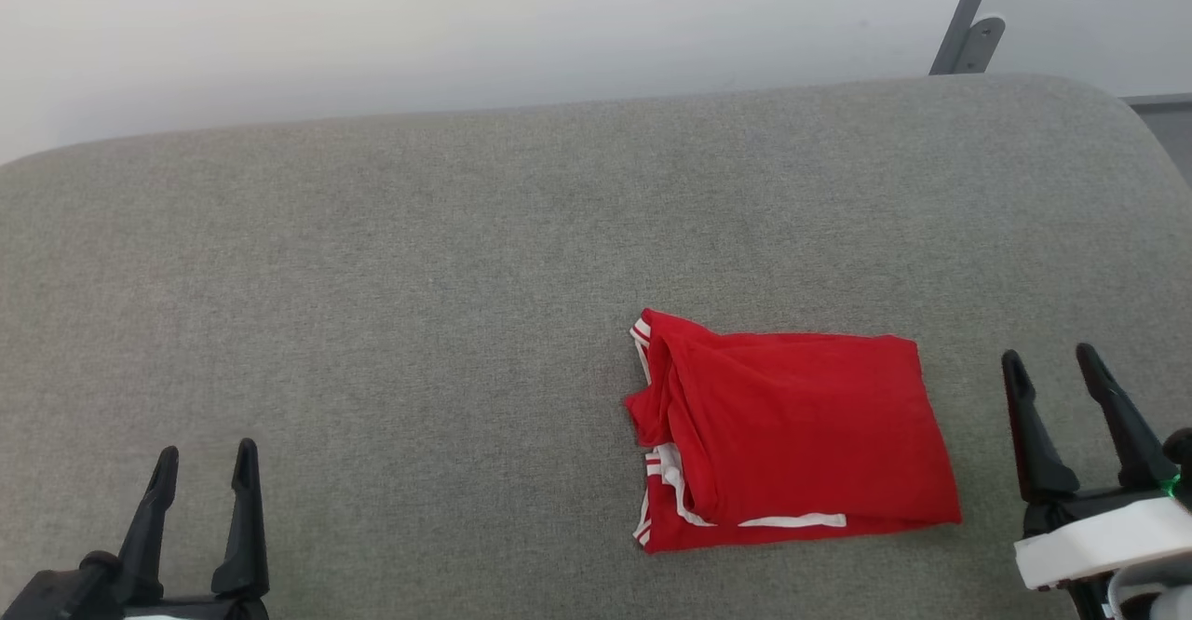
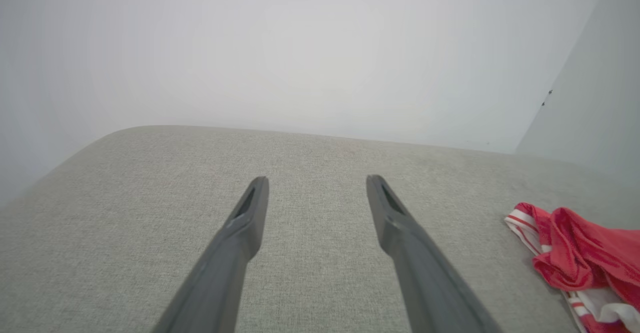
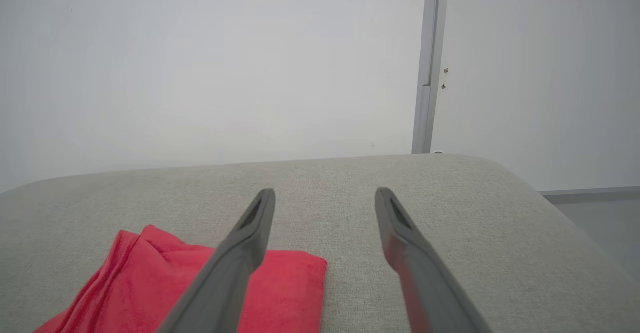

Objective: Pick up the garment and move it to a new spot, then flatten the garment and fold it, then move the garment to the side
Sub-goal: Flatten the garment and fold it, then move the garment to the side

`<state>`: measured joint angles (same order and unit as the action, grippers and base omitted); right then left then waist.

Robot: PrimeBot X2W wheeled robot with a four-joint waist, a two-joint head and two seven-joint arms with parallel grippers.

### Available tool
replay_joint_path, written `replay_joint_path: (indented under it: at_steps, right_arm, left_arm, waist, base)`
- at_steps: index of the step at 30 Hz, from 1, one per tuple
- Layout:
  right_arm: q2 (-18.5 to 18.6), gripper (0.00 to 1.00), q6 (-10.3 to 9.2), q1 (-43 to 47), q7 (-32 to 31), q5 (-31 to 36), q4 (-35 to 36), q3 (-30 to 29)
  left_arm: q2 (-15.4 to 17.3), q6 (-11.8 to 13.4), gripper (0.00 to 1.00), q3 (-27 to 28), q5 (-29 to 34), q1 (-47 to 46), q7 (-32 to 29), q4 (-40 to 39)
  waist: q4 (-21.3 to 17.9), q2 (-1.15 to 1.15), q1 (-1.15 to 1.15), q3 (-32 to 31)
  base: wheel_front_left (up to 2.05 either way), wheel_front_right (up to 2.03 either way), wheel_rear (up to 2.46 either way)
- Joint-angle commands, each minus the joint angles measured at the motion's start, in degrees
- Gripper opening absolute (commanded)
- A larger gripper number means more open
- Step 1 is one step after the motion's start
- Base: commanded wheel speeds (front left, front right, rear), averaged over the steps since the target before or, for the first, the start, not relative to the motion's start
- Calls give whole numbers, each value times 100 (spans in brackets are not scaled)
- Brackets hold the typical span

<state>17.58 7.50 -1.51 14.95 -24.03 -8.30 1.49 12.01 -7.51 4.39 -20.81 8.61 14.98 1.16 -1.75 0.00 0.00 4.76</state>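
Red garment (image 1: 801, 434) lies folded in a thick rectangle on the grey cloth table (image 1: 372, 257), right of the middle and in the nearer half. Its loose layers and the striped trim (image 1: 641, 333) are at its left side. Its right side looks like a smooth, closed edge. The right gripper (image 1: 1050, 353) stands just beside that right side without touching it, jaws wide and empty. The left gripper (image 1: 207, 449) is well apart at the near left, jaws also wide and empty.

I judge that the step in hand is to take the folded garment and move it. To do it well, the right gripper should come low along the table and close on the smooth edge, so that all layers go between the jaws together. If it takes only the top layer, the fold will probably open during the lift. The left gripper can take the loose side, where layers may slip. A low lift and a slow move should save the shape.
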Motion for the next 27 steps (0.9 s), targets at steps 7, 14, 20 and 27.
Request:
replay_joint_path:
  at_steps: [7, 14, 20, 27]
  right_arm:
    - [-114, 100, -2, 179, -203, 119, 327, -226]
    - [-255, 100, -2, 85, -350, 190, 392, -298]
    - [-140, 100, -2, -155, -1270, 181, 347, -208]
    - [515, 100, -4, -998, -3867, -126, 123, 306]
  left_arm:
    - [-47, 7, 100, 47, 110, 67, 27, -175]
    - [-72, 7, 100, -12, 56, -53, 27, -161]
    - [-32, 7, 100, -120, 24, -293, 26, -185]
    - [85, 7, 100, -546, -166, -945, 26, -66]
  waist:
    - [21, 0, 0, 69]
    - [24, 0, 0, 122]
    - [50, 0, 0, 392]
    - [119, 0, 0, 952]
  base:
    - [0, 0, 0]
    - [0, 0, 0]
    - [0, 0, 0]
    - [0, 0, 0]
